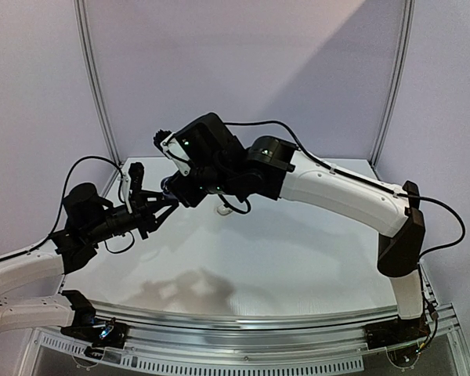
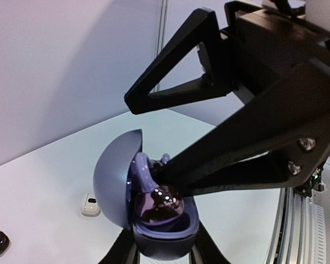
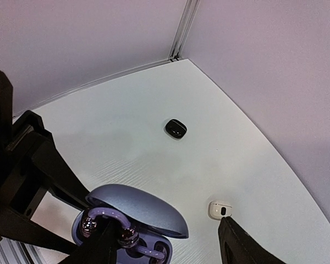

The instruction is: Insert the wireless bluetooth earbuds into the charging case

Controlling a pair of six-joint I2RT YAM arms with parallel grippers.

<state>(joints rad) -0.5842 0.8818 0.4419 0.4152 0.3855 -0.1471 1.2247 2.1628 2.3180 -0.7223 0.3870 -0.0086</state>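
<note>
Left wrist view: the left hand is closed on the charging case. Its two fingers clamp the dark-blue base from either side, and the case is held up off the tabletop. The domed lid is swung open and stands upright at one side of the base, so the grey-blue outside faces outward.

The right hand comes in from the opposite side with its jaws spread wide and nothing between them. Its lower finger reaches into the open case, while the upper finger stands well above the lid and clear of it. An earbud with a shiny dark cap sits inside the case, right at the tip of that lower finger. Whether the tip actually presses on the earbud cannot be told.

Right wrist view looks down past the right hand's own fingers. One of them is at the mouth of the case, the other well apart from it out over the tabletop. Two shiny rounded caps show inside the case, beneath the lid.

Two more pieces lie on the tabletop below the hands. A small white piece lies just beyond the free finger's tip, and a small black piece lies farther ahead of the hand. Both are too small to say whether they are earbuds or cases.

Top external view shows both hands meeting in mid-air above the tabletop.
</note>
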